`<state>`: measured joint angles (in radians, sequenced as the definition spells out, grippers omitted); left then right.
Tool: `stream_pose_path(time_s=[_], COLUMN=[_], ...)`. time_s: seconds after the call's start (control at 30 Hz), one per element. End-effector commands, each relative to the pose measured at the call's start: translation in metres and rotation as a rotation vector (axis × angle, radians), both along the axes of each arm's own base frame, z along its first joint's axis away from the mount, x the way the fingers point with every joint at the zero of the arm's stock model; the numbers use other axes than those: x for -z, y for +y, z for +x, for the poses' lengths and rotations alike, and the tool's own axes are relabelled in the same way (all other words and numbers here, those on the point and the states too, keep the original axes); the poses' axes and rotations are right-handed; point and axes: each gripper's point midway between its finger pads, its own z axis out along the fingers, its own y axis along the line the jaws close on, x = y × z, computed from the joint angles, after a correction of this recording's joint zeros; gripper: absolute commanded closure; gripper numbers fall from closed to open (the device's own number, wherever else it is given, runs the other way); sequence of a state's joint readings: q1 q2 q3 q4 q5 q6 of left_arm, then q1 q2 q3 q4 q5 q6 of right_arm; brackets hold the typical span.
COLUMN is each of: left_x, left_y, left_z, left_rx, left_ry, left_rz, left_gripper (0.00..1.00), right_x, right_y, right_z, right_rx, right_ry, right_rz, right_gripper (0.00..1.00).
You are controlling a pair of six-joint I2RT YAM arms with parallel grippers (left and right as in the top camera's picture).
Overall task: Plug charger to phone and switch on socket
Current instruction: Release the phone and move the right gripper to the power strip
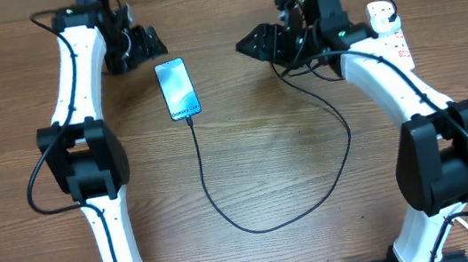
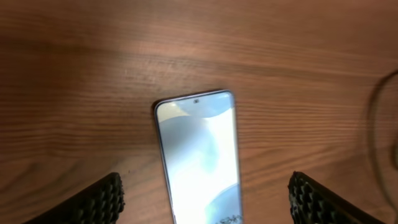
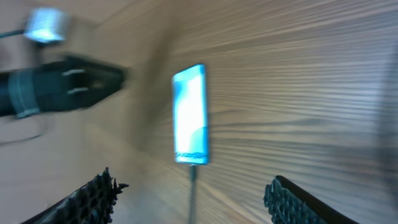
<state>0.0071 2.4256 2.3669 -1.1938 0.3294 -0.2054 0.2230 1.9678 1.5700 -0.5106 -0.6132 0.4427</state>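
**Phone cabled; socket switch not yet pressed**

Pincers: the left pincer [image 2: 209,199] is spread wide and holds nothing. The right pincer [image 3: 196,199] is likewise wide and empty.

Positions: the phone [image 1: 178,89] lies flat on the bench [image 1: 275,171], screen up and lit. It sits just ahead of the left pincer, with its camera end pointing away and its body running back between the two fingers without touching them. From the right pincer it lies ahead and well apart. The charger [image 1: 255,227] meets the phone's end opposite the camera. It then loops wide across the bench and comes back under the right pincer. The connector looks seated, though the views are too coarse to be sure. The socket [image 1: 392,31] lies behind the right pincer, beside its arm and partly covered by it. The white plug end shows on the power strip, but I cannot tell whether it is fully in.

Handling (judgement):
- Phone: light, rigid, with slick glass that breaks easily. Take it by the long edges only.
- Cable: limp and springy. Hold it just behind the connector, never mid-run.
- Power strip: light plastic, likely to skid under a push. The switch is probably stiff, so press straight down with one fingertip.

Count: one phone, one charger cable, one power strip, two pincers.
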Motion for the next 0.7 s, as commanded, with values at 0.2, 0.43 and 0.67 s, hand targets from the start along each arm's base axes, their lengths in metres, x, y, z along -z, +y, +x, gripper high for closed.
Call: stream_pose_path(time_s=[0.2, 0.43, 0.67], left_x=[-0.136, -0.142, -0.142], left_y=[-0.01, -0.009, -0.01], left_z=[-0.02, -0.024, -0.024], left_rx=[0.049, 0.047, 0.047], left_ry=[-0.245, -0.249, -0.25], left_rz=[-0.042, -0.038, -0.038], left_gripper=[0.58, 0.0, 0.0], right_x=[-0.047, -0.037, -0.024], right_y=[-0.146, -0.257, -0.339], right_z=[0.03, 0.026, 0.016], right_rx=[0.386, 0.636, 0.837], right_ry=[-0.061, 0.005, 0.042], right_rz=[-0.292, -0.407, -0.563], right_gripper=[0.38, 0.34, 0.2])
